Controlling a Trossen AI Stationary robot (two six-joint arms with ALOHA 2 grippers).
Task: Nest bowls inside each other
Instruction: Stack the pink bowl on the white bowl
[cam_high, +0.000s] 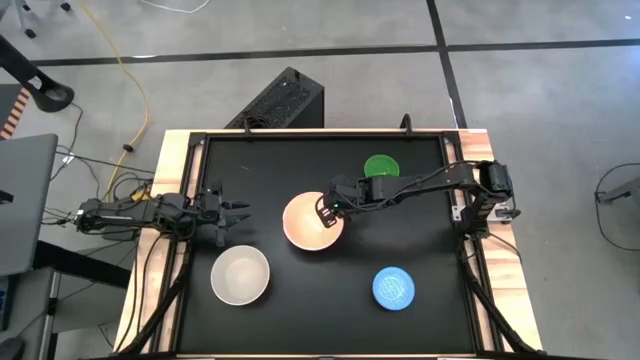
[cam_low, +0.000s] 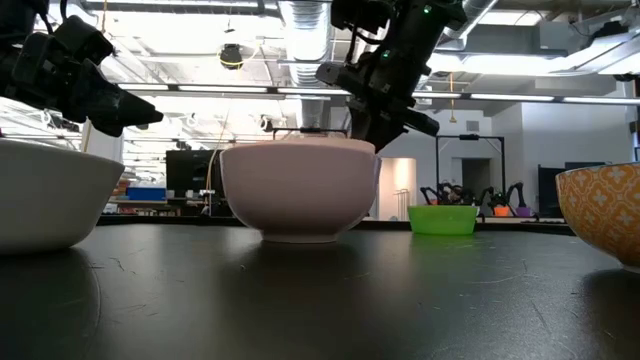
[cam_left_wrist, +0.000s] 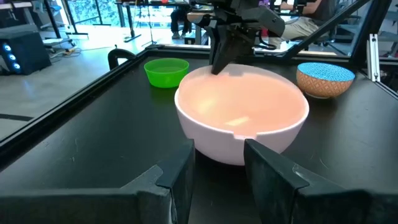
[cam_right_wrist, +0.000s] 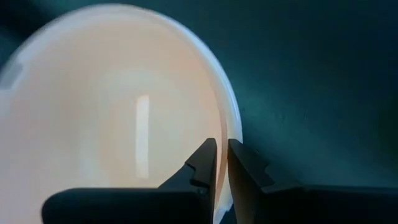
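Observation:
A pink bowl (cam_high: 308, 224) stands upright on its base in the middle of the black table, seen also in the low view (cam_low: 298, 190) and the left wrist view (cam_left_wrist: 242, 112). My right gripper (cam_high: 326, 211) is at its right rim, one finger inside and one outside, a narrow gap between them (cam_right_wrist: 222, 155). A pale whitish bowl (cam_high: 240, 276), a blue bowl (cam_high: 393, 288) and a small green bowl (cam_high: 381, 167) each stand alone. My left gripper (cam_high: 240, 212) waits open at the table's left, level, pointing at the pink bowl. My right gripper stands astride the pink bowl's right rim (cam_right_wrist: 231, 127), one finger inside and one outside, slanting down from the table's right. Whether the fingers touch the rim, I cannot tell. The bowl sits upright with its base on the table.
A raised frame (cam_high: 300, 133) edges the black table. The green bowl sits at the far side behind my right arm, the blue bowl (cam_left_wrist: 325, 78) near right, and the whitish bowl (cam_low: 50, 200) near left. Bare table lies between the bowls.

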